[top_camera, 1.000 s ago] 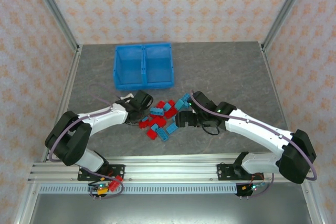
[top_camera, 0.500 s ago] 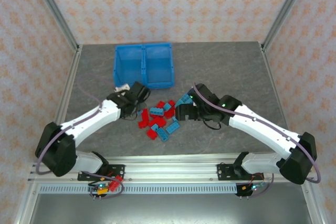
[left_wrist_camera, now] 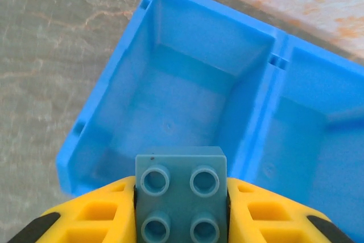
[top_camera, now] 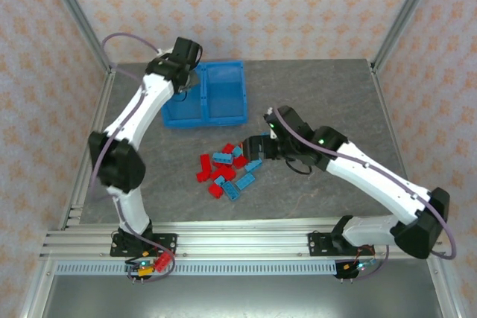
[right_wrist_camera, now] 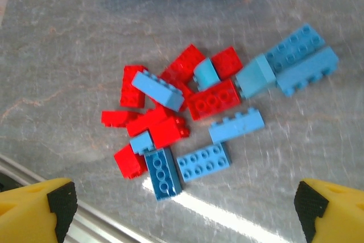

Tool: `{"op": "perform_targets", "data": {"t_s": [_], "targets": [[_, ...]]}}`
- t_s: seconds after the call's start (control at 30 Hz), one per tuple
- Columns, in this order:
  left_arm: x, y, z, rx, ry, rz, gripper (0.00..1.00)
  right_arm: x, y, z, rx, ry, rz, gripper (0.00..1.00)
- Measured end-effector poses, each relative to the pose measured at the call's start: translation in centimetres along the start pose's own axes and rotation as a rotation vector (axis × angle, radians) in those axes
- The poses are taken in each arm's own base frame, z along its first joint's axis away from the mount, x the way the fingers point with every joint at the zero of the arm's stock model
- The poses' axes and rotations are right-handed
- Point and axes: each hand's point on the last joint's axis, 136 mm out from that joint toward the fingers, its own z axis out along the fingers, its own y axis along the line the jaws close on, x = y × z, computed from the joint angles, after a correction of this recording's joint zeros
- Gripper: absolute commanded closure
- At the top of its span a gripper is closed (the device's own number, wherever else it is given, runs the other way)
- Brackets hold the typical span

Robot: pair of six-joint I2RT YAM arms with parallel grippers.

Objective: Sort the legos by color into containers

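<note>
From the near edge of the grey worktop [top_camera: 320, 102], the right arm [top_camera: 365, 176] bends in over a loose cluster of legos [top_camera: 226, 173], red bricks and blue ones lying mixed together at the middle of the surface; seen from the right wrist, the bricks lie spread below, the right jaws standing wide apart with nothing between them, their yellow fingertips [right_wrist_camera: 31, 209] at either lower corner. Beyond the cluster, and apart from it, sits the bright-blue bin [top_camera: 216, 119], its two square compartments divided by a middle wall. Farthest back, the left arm [top_camera: 141, 109] stretches up the left side of the worktop to hang over the bin's left compartment [top_camera: 186, 106], near its far rim. The left wrist camera looks down into the bin, where the left jaws are clamped on a single light-blue brick [left_wrist_camera: 181, 197] with four studs, gripped between yellow fingers [left_wrist_camera: 96, 214] and held in the air over the compartment
</note>
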Motion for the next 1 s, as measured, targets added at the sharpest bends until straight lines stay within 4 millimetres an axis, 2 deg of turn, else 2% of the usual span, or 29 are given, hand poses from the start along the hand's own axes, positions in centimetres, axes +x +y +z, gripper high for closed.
{"op": "perform_targets", "data": {"t_s": [0.13,0.23,0.33,0.4,0.5,0.7,0.8,0.87,0.93,1.0], "targets": [[0.6,0.7,6.9,-0.121,0.056,0.078,0.76,-2.0,1.2,1.3,0.013,0.003,-0.049,0.01],[2.0,2.1,10.6,-0.175,0.117,0.121,0.72,-1.8,1.2,2.4,0.024,0.032,-0.062,0.01],[2.9,2.8,12.9,-0.200,0.155,0.146,0.72,-1.4,0.9,3.2,0.037,0.058,-0.058,0.01],[3.6,2.6,14.2,-0.200,0.179,0.155,0.68,-1.2,0.9,3.5,0.041,0.067,-0.043,0.01],[4.8,2.4,15.3,-0.189,0.216,0.160,0.62,-1.1,1.0,3.5,0.036,0.071,-0.010,0.01],[5.2,2.0,15.3,-0.161,0.237,0.174,0.52,-1.1,1.0,3.3,0.031,0.065,0.059,0.01],[4.7,1.7,14.5,-0.140,0.231,0.184,0.46,-1.2,1.1,2.6,0.017,0.045,0.102,0.01],[3.5,1.4,12.9,-0.113,0.209,0.179,0.48,-1.2,1.2,2.1,-0.001,0.028,0.132,0.01],[1.9,1.1,10.3,-0.072,0.176,0.163,0.49,-1.0,1.1,1.6,-0.017,0.014,0.165,0.01],[0.4,1.1,6.4,-0.012,0.142,0.135,0.50,-0.6,0.9,1.2,-0.027,0.004,0.195,0.01]]}}
